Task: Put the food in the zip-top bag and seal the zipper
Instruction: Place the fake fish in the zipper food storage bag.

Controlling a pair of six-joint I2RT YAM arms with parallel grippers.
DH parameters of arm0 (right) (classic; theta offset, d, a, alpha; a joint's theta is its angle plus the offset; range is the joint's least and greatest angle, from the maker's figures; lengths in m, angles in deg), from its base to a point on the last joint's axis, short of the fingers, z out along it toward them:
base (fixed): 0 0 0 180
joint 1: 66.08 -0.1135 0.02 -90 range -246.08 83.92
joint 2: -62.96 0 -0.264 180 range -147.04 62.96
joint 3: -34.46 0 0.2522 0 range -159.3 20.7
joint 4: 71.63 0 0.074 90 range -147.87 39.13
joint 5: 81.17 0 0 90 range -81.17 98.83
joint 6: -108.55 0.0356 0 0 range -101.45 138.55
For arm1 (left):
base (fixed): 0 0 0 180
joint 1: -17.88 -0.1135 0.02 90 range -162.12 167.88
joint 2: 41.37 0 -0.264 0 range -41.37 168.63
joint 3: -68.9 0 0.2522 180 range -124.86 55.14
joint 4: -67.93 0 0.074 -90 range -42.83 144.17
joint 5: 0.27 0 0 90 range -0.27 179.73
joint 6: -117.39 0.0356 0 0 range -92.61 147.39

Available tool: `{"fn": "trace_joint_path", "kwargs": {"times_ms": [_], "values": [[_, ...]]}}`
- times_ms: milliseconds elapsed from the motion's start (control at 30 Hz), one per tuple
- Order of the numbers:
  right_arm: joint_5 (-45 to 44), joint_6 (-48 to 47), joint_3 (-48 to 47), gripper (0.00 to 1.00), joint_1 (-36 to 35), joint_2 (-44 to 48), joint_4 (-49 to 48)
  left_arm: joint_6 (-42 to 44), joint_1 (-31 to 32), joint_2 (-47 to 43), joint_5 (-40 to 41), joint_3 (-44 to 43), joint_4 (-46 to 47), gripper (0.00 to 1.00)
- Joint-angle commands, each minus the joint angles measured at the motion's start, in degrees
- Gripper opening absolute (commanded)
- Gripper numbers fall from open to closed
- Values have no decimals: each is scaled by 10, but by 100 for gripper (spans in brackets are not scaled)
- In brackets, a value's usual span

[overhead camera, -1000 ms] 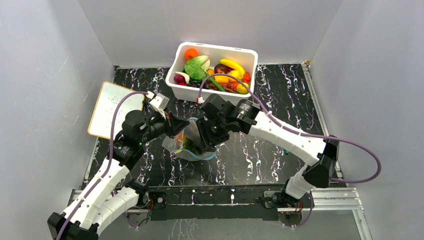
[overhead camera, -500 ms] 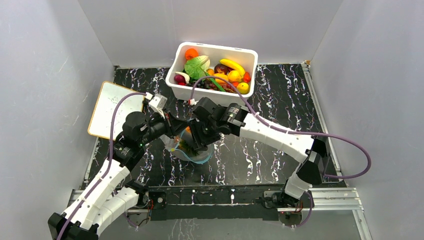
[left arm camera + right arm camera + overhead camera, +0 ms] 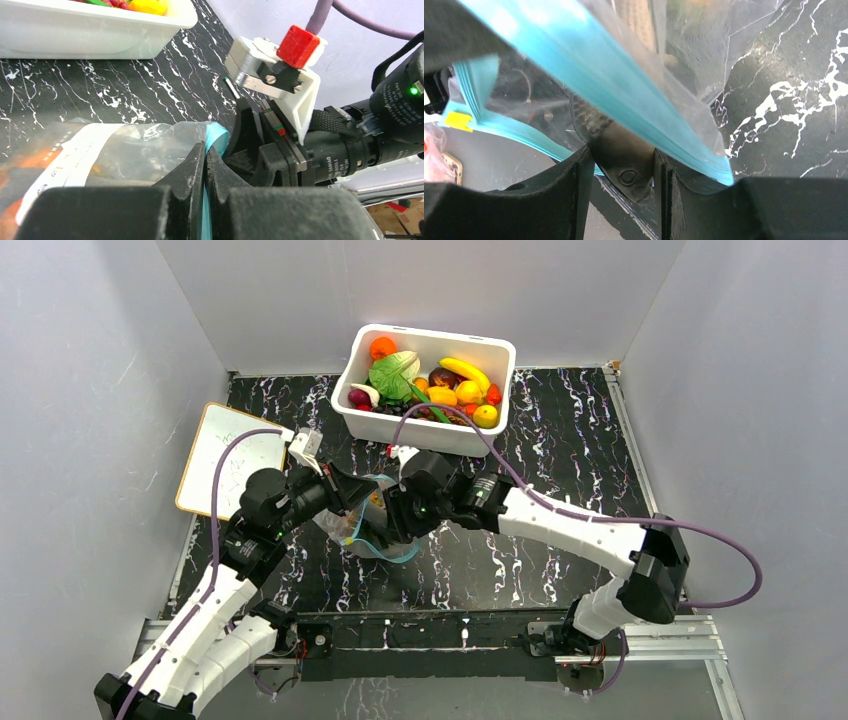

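Black marble worktop (image 3: 560, 440) with white veins, boxed in by plain grey walls (image 3: 120, 360) on the left, far and right sides, so it's a pretty tight cell. A white tub (image 3: 440, 435) sits at the middle of the far edge, piled with food (image 3: 440, 385): banana, oranges, a leafy green, some red bits. A white board (image 3: 225, 455) lies flat against the left edge. The bag (image 3: 130, 145) is on the marble about mid-worktop, a bit left of centre, and both arms crowd in over it, so from above you barely see it. Something orange shows through the plastic. The left gripper (image 3: 205, 165) has its fingers squeezed together on the zipper (image 3: 614, 85), with no gap left between them. The right gripper (image 3: 623, 152) sits right up against it from the other side with its fingers partly apart. The teal strip runs slantwise across its view and down onto one finger. I can't tell if it's really pinching anything. The right arm's purple cable (image 3: 450, 412) loops across the tub's front wall, so that side is cluttered. A little stick (image 3: 230, 88) lies on the marble just beyond the grippers. The most open marble is toward the right edge and the far right corner, and there's a narrower strip along the near edge in front of the arm bases.
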Motion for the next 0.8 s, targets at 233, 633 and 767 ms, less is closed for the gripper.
{"fn": "trace_joint_path", "kwargs": {"times_ms": [233,633,767], "values": [[-25,-38,-44,39,-3,-52,-87,-69,2,-16,-16,19,46,0],[-52,-60,65,54,-2,-1,-233,-125,2,-28,-6,8,45,0],[-45,-38,43,64,-3,15,-170,-108,2,-27,23,6,22,0]]}}
